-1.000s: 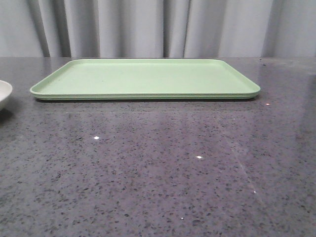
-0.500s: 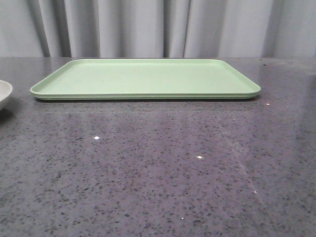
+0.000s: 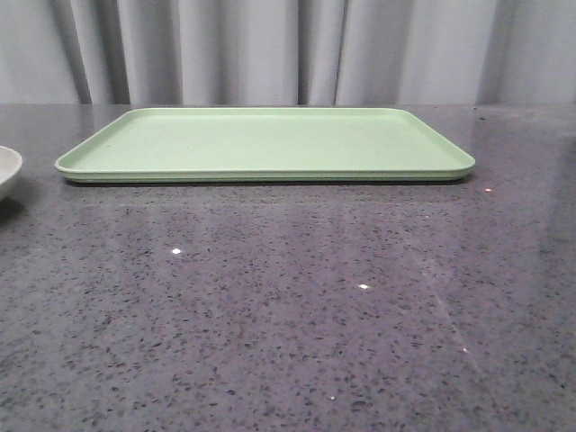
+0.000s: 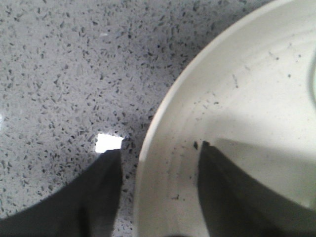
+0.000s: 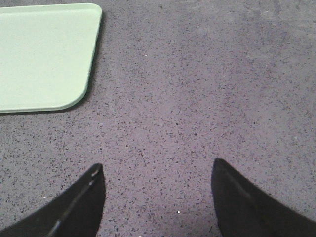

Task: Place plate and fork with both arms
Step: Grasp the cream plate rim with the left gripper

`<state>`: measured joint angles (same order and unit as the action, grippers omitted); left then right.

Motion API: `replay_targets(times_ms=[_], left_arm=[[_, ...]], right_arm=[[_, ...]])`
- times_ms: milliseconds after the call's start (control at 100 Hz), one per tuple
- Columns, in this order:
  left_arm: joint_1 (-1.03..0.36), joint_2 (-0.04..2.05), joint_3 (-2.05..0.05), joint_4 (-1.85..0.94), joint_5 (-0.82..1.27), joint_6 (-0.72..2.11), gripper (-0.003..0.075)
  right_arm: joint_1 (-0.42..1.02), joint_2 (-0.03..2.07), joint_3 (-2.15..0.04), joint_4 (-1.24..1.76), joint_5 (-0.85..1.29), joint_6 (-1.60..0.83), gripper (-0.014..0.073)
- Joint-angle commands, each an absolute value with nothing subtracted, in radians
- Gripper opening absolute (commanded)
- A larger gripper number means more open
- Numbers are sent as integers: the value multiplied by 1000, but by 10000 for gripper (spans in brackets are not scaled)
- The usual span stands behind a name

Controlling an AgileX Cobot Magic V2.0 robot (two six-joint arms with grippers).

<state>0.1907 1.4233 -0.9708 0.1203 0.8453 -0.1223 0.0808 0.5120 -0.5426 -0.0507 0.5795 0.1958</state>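
Observation:
The cream plate [image 3: 7, 169] sits at the far left edge of the front view, only its right rim showing. In the left wrist view the plate [image 4: 247, 98] fills one side, speckled, with a raised rim. My left gripper [image 4: 159, 148] is open and straddles that rim: one finger [image 4: 98, 197] is over the table outside the plate, the other [image 4: 227, 192] is inside it. My right gripper [image 5: 157, 164] is open and empty over bare grey countertop. The yellow fork is out of view. Neither gripper shows in the front view.
A flat light green tray [image 3: 270, 171] lies across the back of the speckled grey table [image 3: 315, 297], in front of a grey curtain. Two rounded corners of the tray [image 5: 44, 59] show in the right wrist view, apart from the right fingers.

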Motion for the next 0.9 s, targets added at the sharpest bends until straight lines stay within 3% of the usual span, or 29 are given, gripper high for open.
replay_targets(times_ms=[0,340,670,890], left_arm=[[192,1399,-997,124,816,-125,225],[208,1399,-997,124,831,-125,-21],[306,1376,-997,-138,903,84,-20],[339,1307,-997,-158,927,114,-20]], right_arm=[[75,522,-578,-54,518,192,476],[75,522,-578,-54,518,192,476],[75,522,-578,-54,519,192,476],[75,522,-578,-54,521,192,476]])
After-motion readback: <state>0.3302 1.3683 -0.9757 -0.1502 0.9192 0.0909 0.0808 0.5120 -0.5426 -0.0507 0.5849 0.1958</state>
